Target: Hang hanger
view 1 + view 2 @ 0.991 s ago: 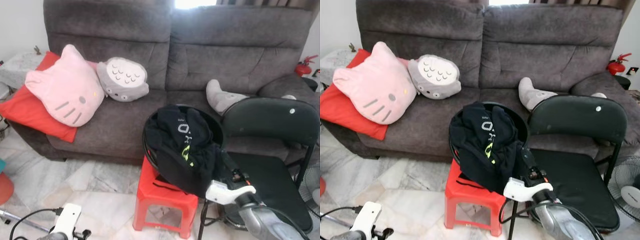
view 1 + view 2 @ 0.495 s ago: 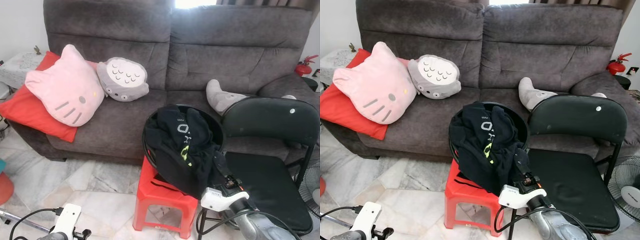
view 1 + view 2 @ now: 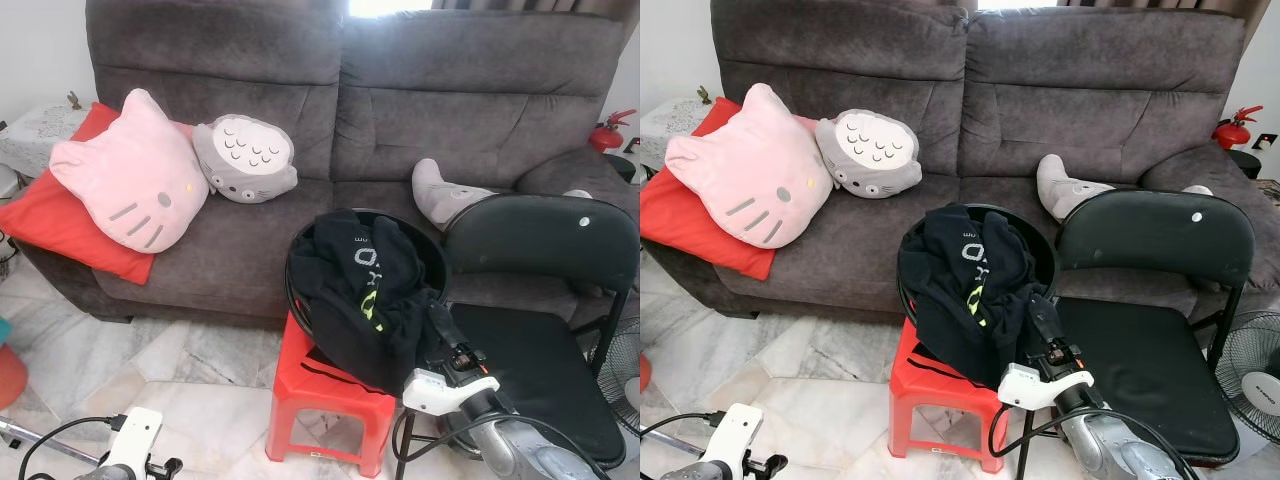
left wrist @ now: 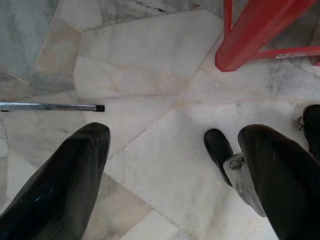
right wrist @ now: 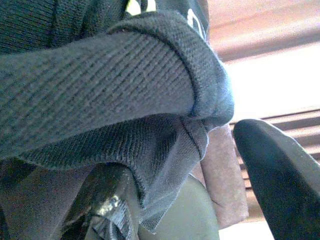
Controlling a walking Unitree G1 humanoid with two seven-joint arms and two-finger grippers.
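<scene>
Up close, the right wrist view shows the right gripper's (image 5: 200, 185) spread fingers (image 5: 280, 175) straddling the black garment's (image 3: 365, 295) hem.

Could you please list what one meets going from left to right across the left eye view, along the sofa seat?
Red cushion → pink cat-face pillow → grey owl-like plush → grey plush toy by the black folding chair.

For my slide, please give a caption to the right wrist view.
Right gripper, fingers open, pushed against the dark knitted garment.
</scene>
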